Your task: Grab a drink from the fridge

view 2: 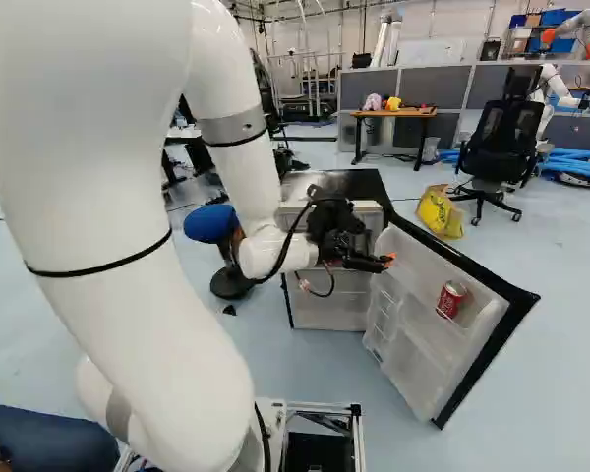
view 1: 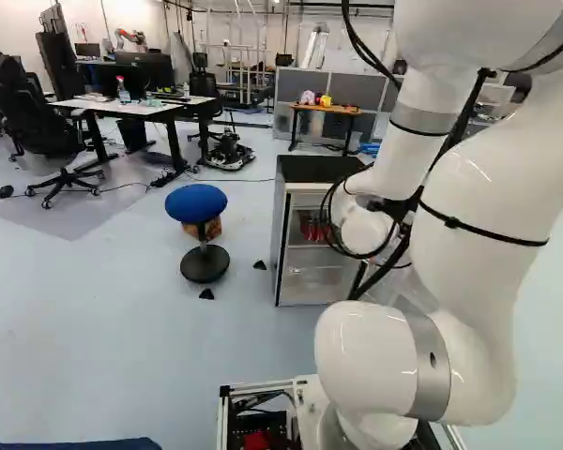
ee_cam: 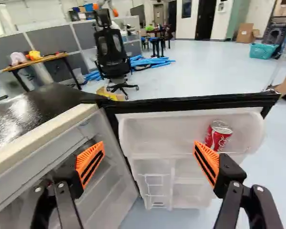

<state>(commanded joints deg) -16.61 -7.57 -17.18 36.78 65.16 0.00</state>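
At the left of the left base view a black office chair [view 1: 39, 122] stands near a white-topped bench [view 1: 131, 106] with a spray bottle [view 1: 123, 95] on it. Next comes a blue stool [view 1: 196, 202] on a round black foot. Right of the stool stands the fridge [view 1: 319, 169], its top black, with red items [view 1: 313, 228] on a shelf inside (too small and half hidden, so I can't name them). The white arm [view 1: 479, 220] covers much of what lies beyond.

In the right base view the arm reaches from the left towards the fridge, and its gripper [view 2: 383, 262] hangs by the opening, near the hinge side of the open door [view 2: 482, 281]. The red can [view 2: 451, 299] sits in the top bin of that door, towards the free edge. Behind the door, a yellow bag [view 2: 440, 212] lies on the floor; past it stand a second office chair [view 2: 501, 141] and another robot [view 2: 554, 96].

The wrist view shows the gripper [ee_cam: 148, 151] open, its two fingers wide apart. The can is ahead, beyond the finger farther from the fridge's body (that orange pad [ee_cam: 207, 163] hides a bit of it).
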